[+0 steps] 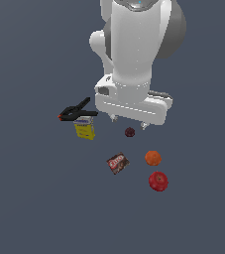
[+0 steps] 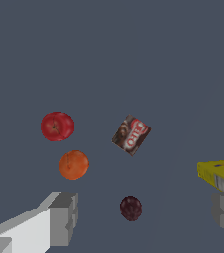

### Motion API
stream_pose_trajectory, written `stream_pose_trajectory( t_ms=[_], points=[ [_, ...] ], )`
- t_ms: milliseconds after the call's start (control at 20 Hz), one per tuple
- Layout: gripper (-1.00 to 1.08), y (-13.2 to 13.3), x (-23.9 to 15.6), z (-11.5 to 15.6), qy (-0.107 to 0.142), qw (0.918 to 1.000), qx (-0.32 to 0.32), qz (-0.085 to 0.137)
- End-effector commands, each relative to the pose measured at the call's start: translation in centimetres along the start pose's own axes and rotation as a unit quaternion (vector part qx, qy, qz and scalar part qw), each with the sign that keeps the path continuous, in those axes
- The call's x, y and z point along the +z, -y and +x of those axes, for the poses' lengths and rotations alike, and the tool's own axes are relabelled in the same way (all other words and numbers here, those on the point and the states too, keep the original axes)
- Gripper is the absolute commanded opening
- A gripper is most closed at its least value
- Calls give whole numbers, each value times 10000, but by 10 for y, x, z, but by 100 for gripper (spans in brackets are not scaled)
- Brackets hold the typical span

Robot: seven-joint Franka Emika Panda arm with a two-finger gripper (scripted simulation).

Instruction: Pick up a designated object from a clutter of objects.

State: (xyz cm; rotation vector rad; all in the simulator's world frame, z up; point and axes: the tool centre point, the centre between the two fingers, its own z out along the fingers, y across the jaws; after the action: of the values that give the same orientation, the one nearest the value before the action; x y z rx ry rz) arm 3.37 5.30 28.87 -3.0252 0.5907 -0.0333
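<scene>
The orange (image 1: 153, 158) lies on the grey floor between the red apple (image 1: 158, 181) and the small dark purple plum (image 1: 129, 132). My gripper (image 1: 129, 122) hangs open and empty above the floor, roughly over the plum and apart from the orange. In the wrist view the orange (image 2: 73, 164) sits just beyond one grey fingertip (image 2: 63, 217), with the apple (image 2: 57, 126) past it. The plum (image 2: 131, 207) lies between the two fingertips of the gripper (image 2: 145, 216).
A dark brown box (image 1: 118, 162) lies at the exterior view's left of the orange, also in the wrist view (image 2: 131, 135). A yellow box (image 1: 84, 128) with a black clamp (image 1: 77, 113) beside it sits further left; the yellow box (image 2: 219, 174) shows by the other fingertip.
</scene>
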Motion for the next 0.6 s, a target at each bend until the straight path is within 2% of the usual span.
stream_pose_trajectory(
  t_ms=[0,250,550],
  points=[
    [100,7,10,0,13,9996,275,-3],
    [100,21,29,-2,35,9967,809,-16],
    [100,38,52,-5,55,9894,1447,-43]
  ],
)
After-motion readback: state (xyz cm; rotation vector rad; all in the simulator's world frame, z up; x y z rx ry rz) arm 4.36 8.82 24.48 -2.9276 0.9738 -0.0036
